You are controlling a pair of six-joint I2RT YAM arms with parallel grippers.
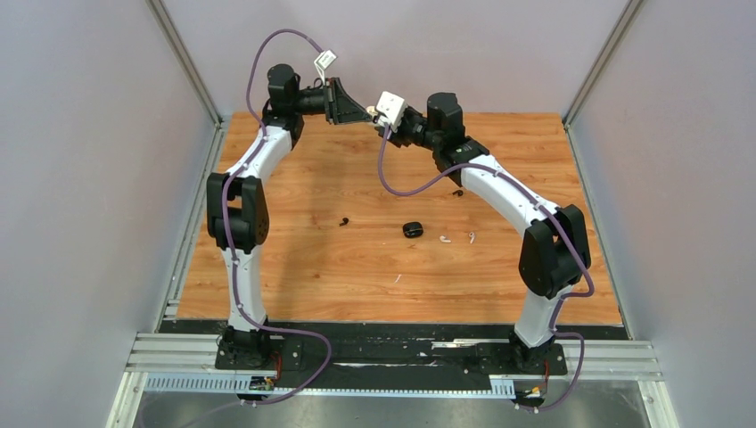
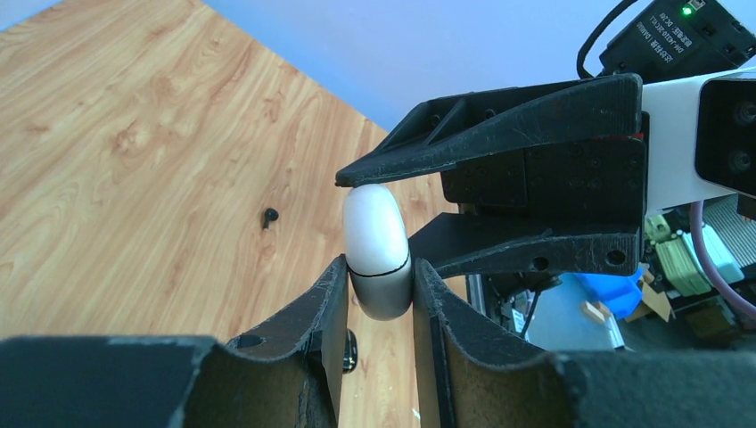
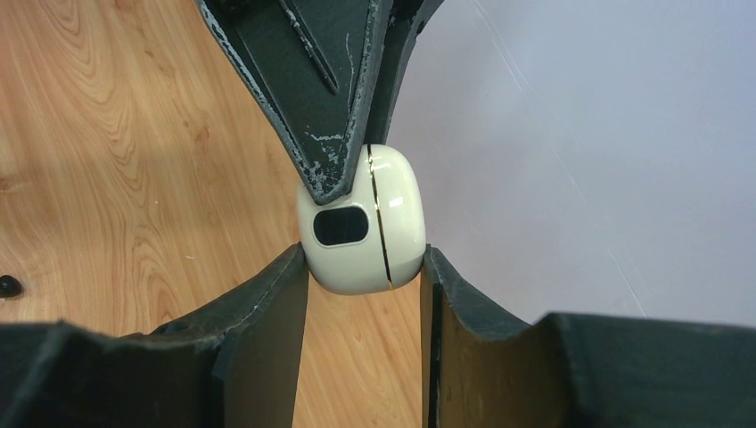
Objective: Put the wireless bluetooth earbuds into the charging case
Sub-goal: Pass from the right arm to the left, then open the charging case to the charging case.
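Note:
A white charging case, its lid shut, is held in the air over the far middle of the table, pinched from both sides. My left gripper is shut on its lower half. My right gripper is shut on it too, and the case shows a dark oval window there. In the top view the two grippers meet, left and right. Two white earbuds and two black earbuds lie loose on the table. A black case lies mid-table.
The wooden table is walled by grey panels at the left, right and back. A purple cable hangs from the right wrist over the far table. A small white speck lies near the front.

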